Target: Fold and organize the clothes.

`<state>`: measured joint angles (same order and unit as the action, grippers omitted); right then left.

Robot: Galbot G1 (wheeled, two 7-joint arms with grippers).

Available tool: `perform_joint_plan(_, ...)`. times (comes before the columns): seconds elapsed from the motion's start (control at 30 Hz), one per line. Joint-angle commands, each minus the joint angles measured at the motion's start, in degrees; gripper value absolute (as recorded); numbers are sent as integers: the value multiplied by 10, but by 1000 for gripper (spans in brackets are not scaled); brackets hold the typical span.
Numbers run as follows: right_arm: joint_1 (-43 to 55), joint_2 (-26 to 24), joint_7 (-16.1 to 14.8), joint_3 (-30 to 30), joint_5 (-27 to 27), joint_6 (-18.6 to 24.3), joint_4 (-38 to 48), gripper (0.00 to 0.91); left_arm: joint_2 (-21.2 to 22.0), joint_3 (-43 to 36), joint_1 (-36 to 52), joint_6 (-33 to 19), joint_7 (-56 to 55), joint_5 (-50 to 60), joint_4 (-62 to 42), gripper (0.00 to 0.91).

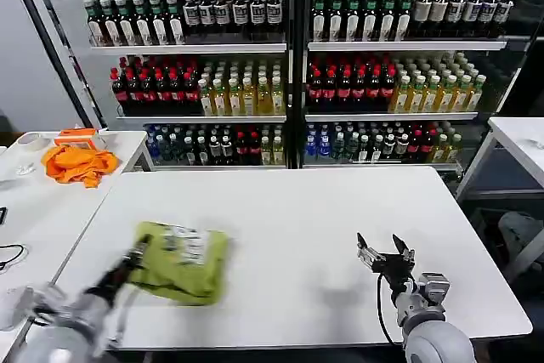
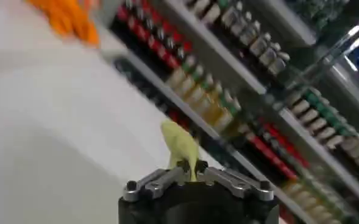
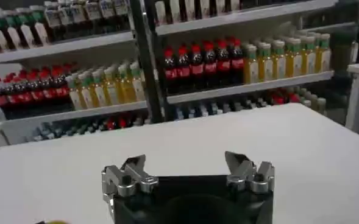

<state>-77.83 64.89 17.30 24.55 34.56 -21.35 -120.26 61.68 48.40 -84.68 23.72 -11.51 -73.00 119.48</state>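
The T-shirt (image 1: 180,263) is held up as a folded, roughly square bundle in the lower left of the head view, above the white desk (image 1: 297,210), with its white label facing up near the top edge of the bundle. The left tool (image 1: 134,254) sits at the bundle's left edge, in contact with it. In the left wrist view its fingers (image 2: 191,165) are clenched on a pinched tuft of the yellow-green cloth, which stands up between them.

The right tool (image 1: 384,254) hovers over bare desk in the lower right of the head view, well apart from the garment, its jaws spread with nothing between them, as the right wrist view confirms.

Governing relation: the garment lies wholly to the left of frame centre, so the left arm is the nearer and already holds it. Any further fold or repositioning would likely start from that left edge; the right arm would need to cross the desk to assist.

An orange cloth (image 1: 78,163) rests on a separate desk at the upper left, untouched.
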Motion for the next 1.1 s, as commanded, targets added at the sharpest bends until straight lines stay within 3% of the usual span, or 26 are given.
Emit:
perform_joint_plan(0.03,18,4,-2,-8,4,1,0,907,-193,100,-57,32,30,152,78,20)
perform_joint_plan(0.23,5,3,-3,0,-2,4,-4,907,-109,-150,-63,-19,55,558,29,20)
perform_joint_plan(0.33,-5,2,-3,7,-5,5,-7,907,-81,-232,-38,-39,54,661,-17,20)
perform_joint_plan(0.67,-27,6,-2,19,-14,6,-15,907,-53,-340,68,-24,54,595,24,20)
perform_joint_plan(1.1,-30,15,-3,18,-27,2,-18,907,9,-475,198,-15,73,580,-97,20)
